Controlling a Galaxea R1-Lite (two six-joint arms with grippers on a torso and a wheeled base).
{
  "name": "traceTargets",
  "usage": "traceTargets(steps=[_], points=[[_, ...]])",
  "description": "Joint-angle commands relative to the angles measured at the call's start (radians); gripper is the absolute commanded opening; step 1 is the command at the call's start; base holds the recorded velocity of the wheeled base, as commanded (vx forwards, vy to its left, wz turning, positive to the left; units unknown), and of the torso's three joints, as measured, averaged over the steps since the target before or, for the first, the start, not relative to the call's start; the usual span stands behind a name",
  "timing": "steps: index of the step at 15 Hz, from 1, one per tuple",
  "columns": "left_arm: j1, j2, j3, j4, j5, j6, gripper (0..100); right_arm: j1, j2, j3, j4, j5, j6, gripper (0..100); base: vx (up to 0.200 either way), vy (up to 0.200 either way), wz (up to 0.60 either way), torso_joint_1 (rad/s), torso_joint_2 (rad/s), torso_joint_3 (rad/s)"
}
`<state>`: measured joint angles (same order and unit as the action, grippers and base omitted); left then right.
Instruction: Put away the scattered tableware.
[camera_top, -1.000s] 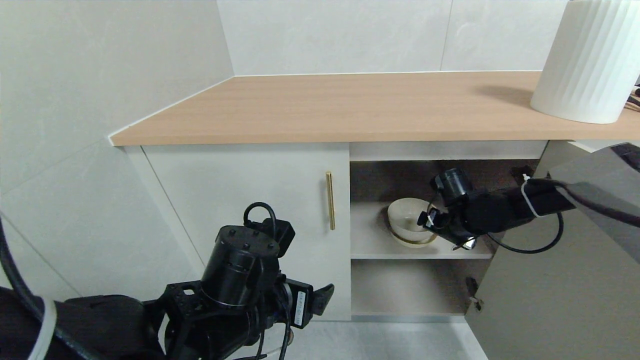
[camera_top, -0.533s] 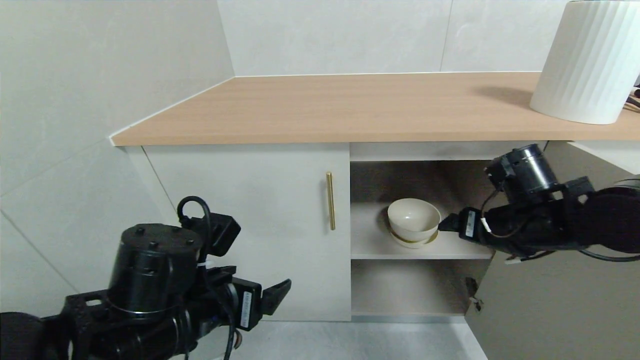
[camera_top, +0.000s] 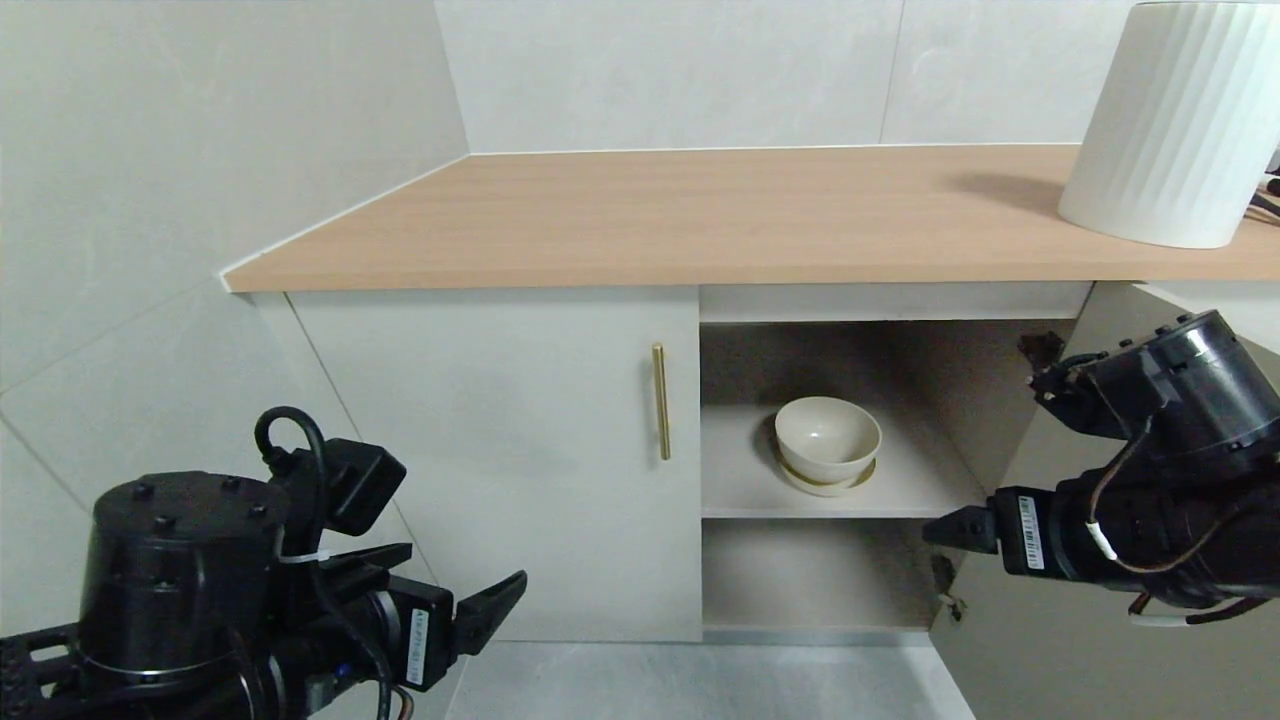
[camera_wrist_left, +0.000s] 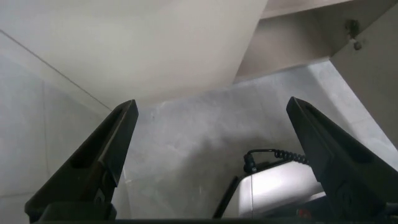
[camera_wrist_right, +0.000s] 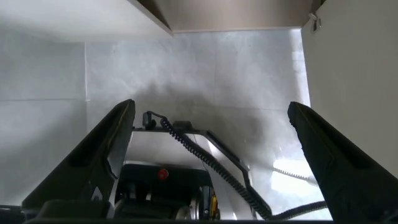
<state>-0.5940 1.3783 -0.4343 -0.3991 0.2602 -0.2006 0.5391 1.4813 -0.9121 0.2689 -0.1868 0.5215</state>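
A cream bowl (camera_top: 828, 438) sits upright on a small plate (camera_top: 826, 484) on the middle shelf (camera_top: 920, 480) of the open cabinet. My right gripper (camera_top: 950, 529) hangs outside the cabinet, below and to the right of the bowl, at the height of the shelf's front edge. In the right wrist view it (camera_wrist_right: 211, 149) is open over the floor, with nothing between its fingers (camera_wrist_right: 106, 155). My left gripper (camera_top: 470, 592) is low at the left, in front of the closed door. It (camera_wrist_left: 211, 155) is open and holds nothing.
The left cabinet door is closed and has a gold handle (camera_top: 659, 400). The right door (camera_top: 1090, 620) stands open beside my right arm. A wooden countertop (camera_top: 700, 215) carries a white ribbed vessel (camera_top: 1180, 120). The lower shelf (camera_top: 815, 575) is bare.
My right gripper has drawn back out of the cabinet, up and to the right, leaving the bowl on the plate. My left gripper has moved up and to the left.
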Motion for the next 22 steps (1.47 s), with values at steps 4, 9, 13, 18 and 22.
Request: traceTargets(steps=[4,9,13,18,22], points=[[-0.009,-0.019,0.002,0.003,0.001,0.000,100,0.001,-0.052,0.013,0.001,-0.005,-0.021,100,-0.200,0.000,0.00,-0.001,0.00,0.002],[-0.009,-0.036,0.002,0.022,0.002,0.000,100,0.001,-0.064,0.022,0.003,-0.006,-0.037,100,-0.200,0.000,0.00,0.003,0.01,0.002],[-0.009,-0.036,0.002,0.022,0.001,0.000,100,0.001,-0.082,0.021,0.003,-0.008,-0.037,100,-0.200,0.000,0.00,0.002,0.01,0.004],[-0.009,-0.038,0.002,0.020,0.007,0.001,100,0.001,-0.085,0.019,0.001,-0.020,-0.037,100,0.000,0.000,0.00,0.000,0.00,0.000],[-0.009,-0.033,0.002,0.022,0.007,0.001,100,0.001,-0.087,0.019,0.001,-0.036,-0.037,100,0.000,0.000,0.00,0.000,0.00,0.000]])
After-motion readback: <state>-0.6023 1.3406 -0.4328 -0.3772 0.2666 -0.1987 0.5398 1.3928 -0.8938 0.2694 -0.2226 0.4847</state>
